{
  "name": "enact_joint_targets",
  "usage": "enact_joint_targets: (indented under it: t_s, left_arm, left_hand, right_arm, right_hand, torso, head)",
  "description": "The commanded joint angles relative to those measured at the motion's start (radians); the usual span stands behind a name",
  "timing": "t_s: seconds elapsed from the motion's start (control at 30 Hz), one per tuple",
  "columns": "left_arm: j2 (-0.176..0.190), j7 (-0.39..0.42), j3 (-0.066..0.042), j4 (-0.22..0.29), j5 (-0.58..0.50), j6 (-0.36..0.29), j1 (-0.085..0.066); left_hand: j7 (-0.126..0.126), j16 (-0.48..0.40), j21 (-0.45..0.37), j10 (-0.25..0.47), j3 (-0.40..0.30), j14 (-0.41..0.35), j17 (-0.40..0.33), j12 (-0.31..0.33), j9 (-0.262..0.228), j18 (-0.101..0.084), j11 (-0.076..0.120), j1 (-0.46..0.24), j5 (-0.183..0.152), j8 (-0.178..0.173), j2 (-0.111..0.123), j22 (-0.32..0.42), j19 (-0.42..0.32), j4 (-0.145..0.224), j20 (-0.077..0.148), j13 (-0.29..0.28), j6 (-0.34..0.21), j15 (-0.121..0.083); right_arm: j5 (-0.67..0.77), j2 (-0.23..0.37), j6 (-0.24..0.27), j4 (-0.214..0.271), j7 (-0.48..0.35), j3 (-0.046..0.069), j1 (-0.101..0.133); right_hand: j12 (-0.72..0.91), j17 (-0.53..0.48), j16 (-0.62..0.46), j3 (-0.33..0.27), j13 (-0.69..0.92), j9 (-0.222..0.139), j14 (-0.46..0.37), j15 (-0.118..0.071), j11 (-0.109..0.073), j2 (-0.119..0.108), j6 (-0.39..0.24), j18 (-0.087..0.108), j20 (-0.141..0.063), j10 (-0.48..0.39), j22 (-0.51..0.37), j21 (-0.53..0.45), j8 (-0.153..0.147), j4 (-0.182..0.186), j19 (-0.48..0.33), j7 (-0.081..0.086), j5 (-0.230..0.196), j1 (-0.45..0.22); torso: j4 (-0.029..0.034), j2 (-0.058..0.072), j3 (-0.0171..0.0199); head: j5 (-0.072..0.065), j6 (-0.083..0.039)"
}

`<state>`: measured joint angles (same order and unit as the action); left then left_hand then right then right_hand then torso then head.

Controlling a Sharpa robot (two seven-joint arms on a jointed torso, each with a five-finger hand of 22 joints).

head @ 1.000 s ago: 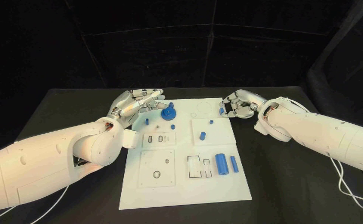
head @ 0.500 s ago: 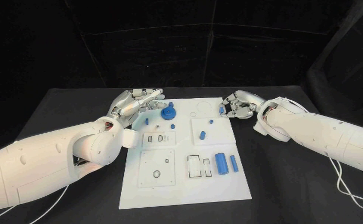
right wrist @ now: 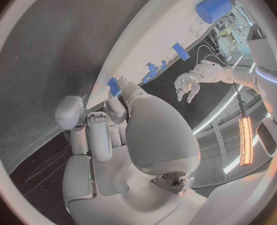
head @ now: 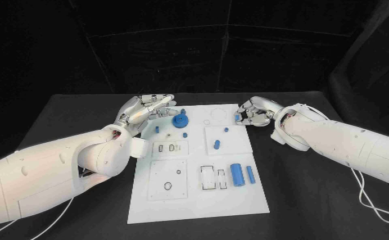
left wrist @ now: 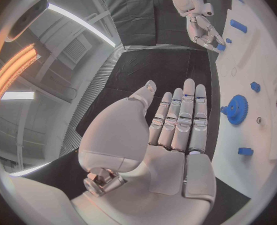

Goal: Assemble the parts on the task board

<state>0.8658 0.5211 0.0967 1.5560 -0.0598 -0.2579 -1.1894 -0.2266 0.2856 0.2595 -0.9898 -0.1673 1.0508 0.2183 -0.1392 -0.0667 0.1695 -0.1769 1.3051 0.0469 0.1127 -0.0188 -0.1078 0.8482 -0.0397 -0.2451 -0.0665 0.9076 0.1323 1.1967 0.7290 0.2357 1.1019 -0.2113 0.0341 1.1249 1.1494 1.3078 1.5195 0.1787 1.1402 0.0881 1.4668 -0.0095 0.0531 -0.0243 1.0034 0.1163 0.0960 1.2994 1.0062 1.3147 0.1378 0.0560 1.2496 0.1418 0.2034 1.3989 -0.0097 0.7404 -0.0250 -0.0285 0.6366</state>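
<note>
A black tabletop [head: 73, 111] under a dark backdrop carries the white task board [head: 203, 195], which lies lengthwise between the two arms. On the board's far part stands a blue gear [head: 180, 121], with small blue pegs [head: 184, 135] scattered near it; nearer the robot lie a thick blue cylinder [head: 236, 173] and, just beside it, a slimmer blue pin [head: 250, 175].

The step in hand looks to be a pick-up at the board's far right edge. The right hand [head: 256, 112] hovers there, fingers curled in around a small blue part [head: 238, 118], which seems pinched at the fingertips right at the board's edge; the right wrist view shows the same blue piece [right wrist: 114, 86] at the tips of the fingers [right wrist: 127, 92]. Whether the part is still seated in a hole cannot be told. The next move probably calls for tightening the grip on the piece and carrying it left, in over the board, without letting it tip in a light grip.

The left hand [head: 144, 109] waits at the board's far left corner, near the gear but apart from it. Its fingers [left wrist: 179, 122] lie straight and side by side, palm bare, holding nothing. Both forearms reach in low over the tabletop from either side.
</note>
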Motion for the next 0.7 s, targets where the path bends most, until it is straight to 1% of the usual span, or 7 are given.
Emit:
enact_joint_targets:
  t_s: [0.03, 0.3, 0.43, 0.47, 0.53, 0.67, 0.7]
  left_arm:
    - [0.001, 0.004, -0.001, -0.001, 0.0, 0.01, -0.001]
    - [0.003, 0.003, -0.001, 0.001, 0.0, 0.01, -0.001]
    - [0.005, 0.003, -0.001, 0.002, 0.0, 0.009, -0.001]
    - [0.006, 0.003, -0.001, 0.003, 0.0, 0.009, -0.001]
    - [0.009, 0.003, -0.001, 0.005, 0.0, 0.008, -0.001]
    - [0.011, 0.003, -0.001, 0.011, 0.0, 0.007, -0.001]
    - [0.011, 0.003, -0.001, 0.012, 0.0, 0.007, -0.001]
  left_hand:
    - [0.001, 0.005, -0.004, 0.008, 0.001, -0.007, 0.001, 0.003, 0.001, 0.014, 0.0, 0.0, 0.003, -0.007, -0.007, 0.001, -0.001, 0.007, -0.002, 0.001, 0.004, -0.002]
    - [0.001, 0.005, -0.004, 0.008, 0.001, -0.007, 0.001, 0.003, 0.001, 0.014, 0.0, 0.0, 0.003, -0.007, -0.007, 0.001, -0.001, 0.007, -0.002, 0.001, 0.004, -0.002]
    - [0.001, 0.005, -0.004, 0.008, 0.001, -0.007, 0.001, 0.003, 0.001, 0.014, 0.0, 0.0, 0.003, -0.007, -0.007, 0.001, -0.001, 0.007, -0.002, 0.001, 0.004, -0.002]
    - [0.001, 0.005, -0.004, 0.008, 0.001, -0.007, 0.001, 0.003, 0.001, 0.014, 0.0, 0.0, 0.003, -0.007, -0.007, 0.001, -0.001, 0.007, -0.002, 0.001, 0.004, -0.002]
    - [0.001, 0.005, -0.004, 0.008, 0.001, -0.007, 0.001, 0.003, 0.001, 0.014, 0.0, 0.0, 0.003, -0.007, -0.007, 0.001, -0.001, 0.007, -0.002, 0.001, 0.004, -0.002]
    - [0.001, 0.005, -0.005, 0.008, 0.0, -0.008, 0.001, 0.003, 0.001, 0.014, 0.0, -0.001, 0.003, -0.007, -0.008, 0.001, -0.001, 0.008, -0.003, 0.001, 0.005, -0.002]
    - [0.001, 0.005, -0.005, 0.008, 0.0, -0.008, 0.001, 0.003, 0.001, 0.014, 0.0, -0.001, 0.003, -0.007, -0.008, 0.001, -0.001, 0.008, -0.003, 0.001, 0.005, -0.002]
  right_arm:
    - [0.004, -0.003, 0.036, 0.001, 0.006, 0.0, 0.002]
    - [0.005, -0.001, 0.094, 0.005, 0.022, 0.001, 0.002]
    - [-0.012, 0.013, 0.118, 0.039, 0.039, 0.001, 0.002]
    - [-0.028, 0.02, 0.125, 0.06, 0.049, 0.001, 0.002]
    - [-0.06, 0.04, 0.139, 0.125, 0.079, 0.001, 0.003]
    - [-0.083, 0.061, 0.158, 0.227, 0.137, 0.002, 0.005]
    - [-0.087, 0.065, 0.165, 0.26, 0.159, 0.002, 0.007]
  right_hand:
    - [0.009, 0.174, 0.004, 0.011, 0.005, 0.006, 0.083, -0.011, -0.005, 0.017, 0.023, -0.008, -0.003, 0.01, 0.002, 0.007, 0.013, -0.001, 0.008, -0.008, -0.007, 0.0]
    - [0.022, 0.18, 0.007, 0.035, 0.018, 0.011, 0.085, -0.021, -0.017, 0.035, 0.055, -0.011, -0.013, 0.024, 0.018, 0.015, 0.028, -0.008, 0.018, -0.022, -0.012, 0.006]
    - [0.022, 0.181, 0.008, 0.037, 0.018, 0.011, 0.085, -0.023, -0.018, 0.035, 0.056, -0.011, -0.014, 0.025, 0.02, 0.016, 0.028, -0.009, 0.019, -0.023, -0.011, 0.006]
    - [0.021, 0.181, 0.008, 0.037, 0.017, 0.011, 0.085, -0.023, -0.019, 0.032, 0.055, -0.011, -0.015, 0.025, 0.019, 0.016, 0.027, -0.008, 0.019, -0.023, -0.005, 0.002]
    - [0.018, 0.179, 0.007, 0.037, 0.015, 0.009, 0.085, -0.024, -0.018, 0.022, 0.049, -0.011, -0.018, 0.026, 0.018, 0.015, 0.021, 0.0, 0.019, -0.022, 0.038, -0.018]
    - [0.01, 0.175, 0.004, 0.036, 0.008, 0.006, 0.084, -0.022, -0.015, 0.017, 0.038, -0.01, -0.018, 0.022, 0.011, 0.012, 0.013, 0.007, 0.016, -0.018, 0.048, -0.034]
    - [0.009, 0.173, 0.003, 0.034, 0.007, 0.005, 0.083, -0.021, -0.014, 0.013, 0.035, -0.01, -0.017, 0.022, 0.009, 0.011, 0.01, 0.011, 0.015, -0.017, 0.055, -0.041]
  torso:
    - [-0.0002, 0.0, 0.0007]
    - [-0.001, -0.001, 0.0003]
    - [-0.0025, -0.002, 0.0005]
    - [-0.0021, -0.002, 0.0002]
    - [-0.0009, -0.002, -0.0009]
    - [-0.0015, -0.003, -0.0031]
    - [-0.0001, -0.004, -0.0052]
  head:
    - [0.001, 0.001]
    - [0.004, 0.002]
    - [0.006, 0.002]
    - [0.006, 0.002]
    - [0.005, 0.003]
    - [0.004, -0.001]
    - [0.005, 0.001]
